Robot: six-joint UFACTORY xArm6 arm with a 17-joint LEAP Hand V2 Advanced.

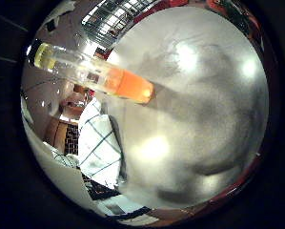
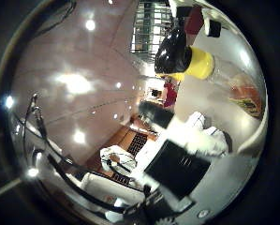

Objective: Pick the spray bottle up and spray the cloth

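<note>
Clear plastic forms the spray bottle (image 1: 92, 74), a long cylinder with orange liquid pooled at one end and a yellow collar under a glossy black spray head at the other. It stands on the table (image 1: 204, 124), a grey speckled top with a red edge that mirrors the ceiling lights. Beside the bottle lies the cloth (image 1: 101, 143), white with thin dark checks, rumpled. Close to the cloth reaches the hand (image 2: 177, 166), blocky black and white; whether its fingers are curled cannot be told.
</note>
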